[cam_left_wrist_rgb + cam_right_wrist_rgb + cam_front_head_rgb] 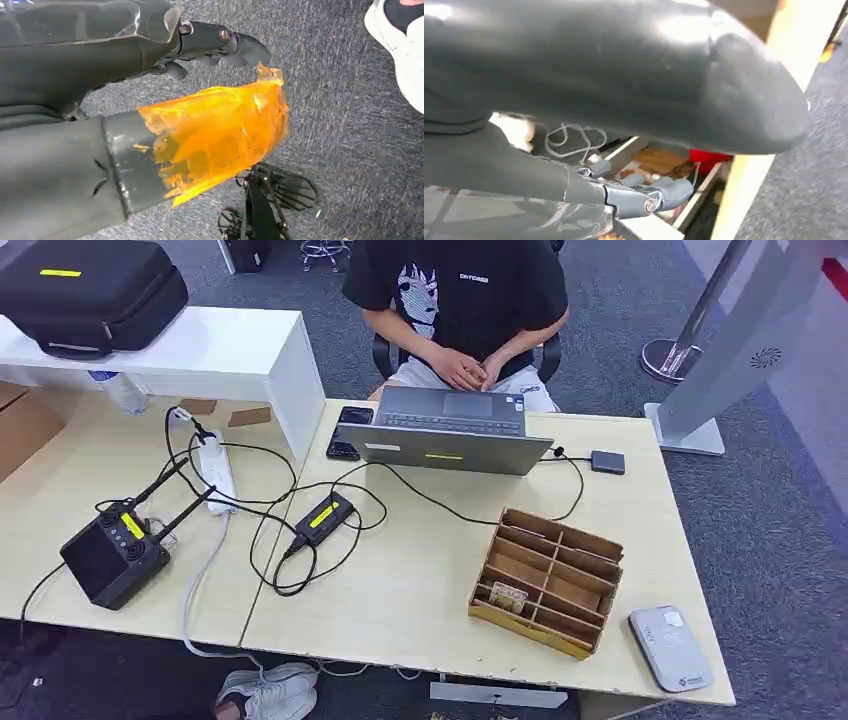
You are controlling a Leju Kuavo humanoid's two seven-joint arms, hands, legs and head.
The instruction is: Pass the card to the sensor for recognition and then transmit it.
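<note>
A small pale card [508, 597] lies in a front compartment of the brown cardboard divider box [530, 628] on the table's right half. The grey card sensor [669, 648] lies flat near the front right corner, just right of the box. My left hand [190, 140] hangs over grey carpet; orange tape wraps its thumb, and its dark fingers [235, 42] are stretched out, holding nothing. My right hand [624, 100] hangs beside the table's edge, its grey fingers [659, 195] extended and apart from the thumb, with nothing in them.
A person [465, 300] sits behind an open laptop [445, 430] at the table's far side. Left of the box lie black cables, a power brick [325, 517], a white power strip [216, 472] and a controller with antennas [112, 555]. A white shoe [268, 692] shows below the front edge.
</note>
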